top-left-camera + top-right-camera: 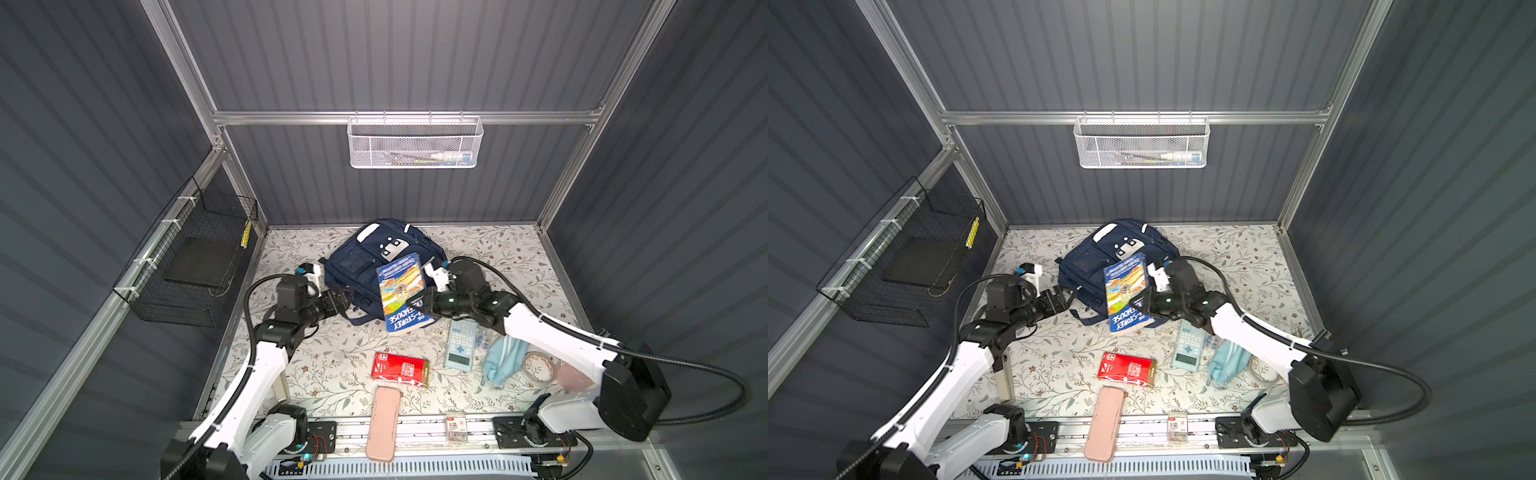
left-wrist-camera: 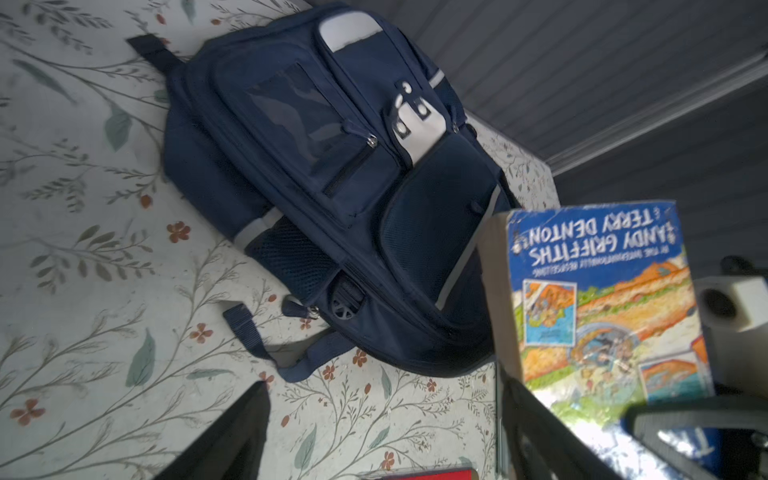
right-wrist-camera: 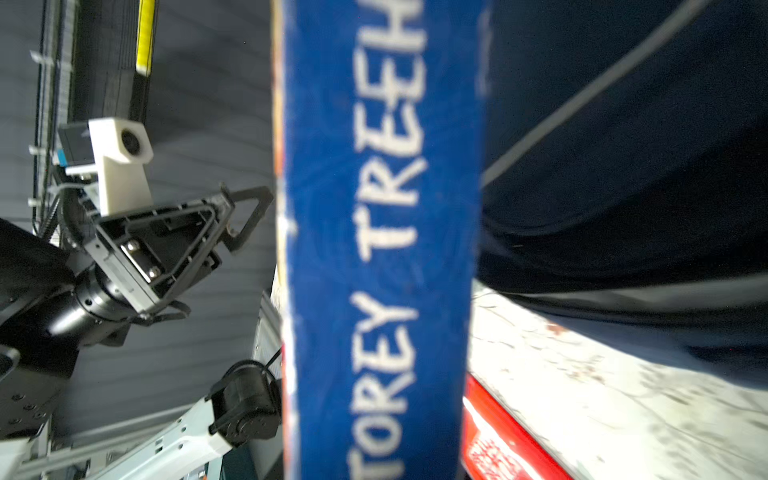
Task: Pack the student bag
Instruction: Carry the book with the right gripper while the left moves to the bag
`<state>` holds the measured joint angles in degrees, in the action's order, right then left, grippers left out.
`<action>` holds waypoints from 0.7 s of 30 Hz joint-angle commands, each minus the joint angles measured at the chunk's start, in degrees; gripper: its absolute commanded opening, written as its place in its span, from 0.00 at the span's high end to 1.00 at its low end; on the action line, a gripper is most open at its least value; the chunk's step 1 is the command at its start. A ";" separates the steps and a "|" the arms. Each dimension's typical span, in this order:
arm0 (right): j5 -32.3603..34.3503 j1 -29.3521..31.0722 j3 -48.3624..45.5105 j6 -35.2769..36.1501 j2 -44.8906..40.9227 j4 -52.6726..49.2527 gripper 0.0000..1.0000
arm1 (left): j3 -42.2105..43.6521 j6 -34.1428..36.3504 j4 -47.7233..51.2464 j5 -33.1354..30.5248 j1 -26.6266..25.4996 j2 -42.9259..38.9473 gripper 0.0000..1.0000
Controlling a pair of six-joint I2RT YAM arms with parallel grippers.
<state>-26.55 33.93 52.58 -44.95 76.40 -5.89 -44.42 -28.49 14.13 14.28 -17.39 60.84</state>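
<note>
Right gripper (image 1: 419, 306) is clamping the book (image 1: 400, 286) beside the student bag (image 1: 353, 266); left gripper (image 1: 347, 296) fingers are gaping wide; only the right wrist view is showing the spine (image 3: 382, 249).

I am seeing a blue book (image 1: 401, 286) tilting above the surface (image 1: 332, 365), a red box (image 1: 400, 369) lying near a calculator (image 1: 460, 345), a pink case (image 1: 383, 422) lying across the front edge, and a mesh basket (image 1: 414, 143) hanging behind.

Matt navy cloth covers the student bag (image 2: 332, 166), with smooth grey stripes and 1 mesh pocket; the paperback (image 2: 602, 311) has a glossy, scuffed paper cover; the bench (image 2: 83, 249) shows a smooth floral-print sheet.
</note>
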 commanded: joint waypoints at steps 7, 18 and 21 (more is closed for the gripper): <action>-4.37 -21.30 -8.58 2.65 -15.33 -1.07 1.00 | -24.10 16.77 7.51 -16.55 -20.43 25.68 0.17; -10.80 -38.44 -15.51 2.58 -22.87 -0.94 1.00 | -47.65 27.78 13.72 -26.82 -26.05 52.22 0.17; -11.63 -38.93 -16.87 2.78 -22.90 -0.39 1.00 | -50.99 28.61 14.01 -28.10 -26.29 56.86 0.17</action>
<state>-34.54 -4.60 36.07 -43.44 54.72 -9.54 -92.20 -3.33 25.26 -10.79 -43.22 115.15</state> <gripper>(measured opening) 0.241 0.830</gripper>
